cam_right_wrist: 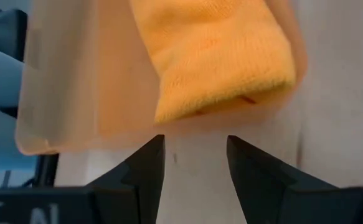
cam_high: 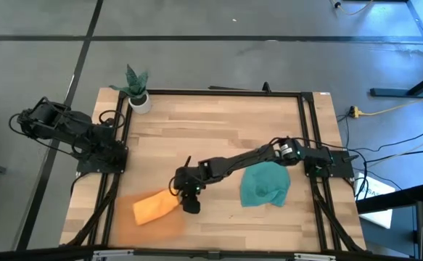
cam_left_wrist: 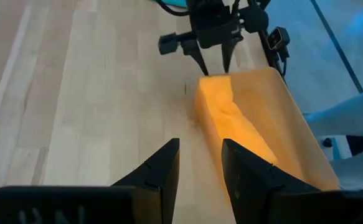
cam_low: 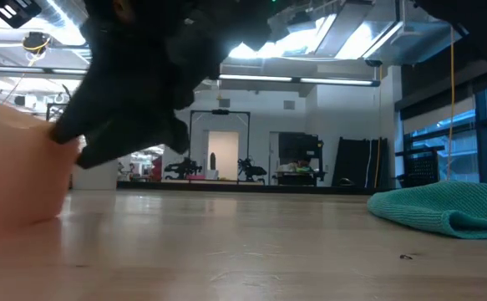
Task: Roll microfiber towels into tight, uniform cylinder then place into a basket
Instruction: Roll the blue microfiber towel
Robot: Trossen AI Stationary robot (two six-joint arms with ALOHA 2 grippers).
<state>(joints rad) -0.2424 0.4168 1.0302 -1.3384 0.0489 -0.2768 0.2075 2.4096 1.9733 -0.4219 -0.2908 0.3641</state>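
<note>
The orange towel [cam_high: 153, 206] lies rolled into a thick roll inside the translucent orange-tan basket [cam_high: 142, 226] at the table's near left; it also shows in the right wrist view [cam_right_wrist: 218, 56]. My right gripper [cam_high: 190, 203] is open, its fingertips [cam_right_wrist: 159, 146] just short of the basket's near wall [cam_right_wrist: 94, 134], at the roll's end. The teal towel [cam_high: 265, 185] lies crumpled and unrolled on the table at the right. My left gripper [cam_left_wrist: 200, 158] is open and empty, back at the table's left edge, facing the basket.
A small white plant pot [cam_high: 139, 100] stands at the table's far left corner. A black frame [cam_high: 218, 92] runs round the tabletop. Bare wood lies between the basket and the teal towel and across the far half.
</note>
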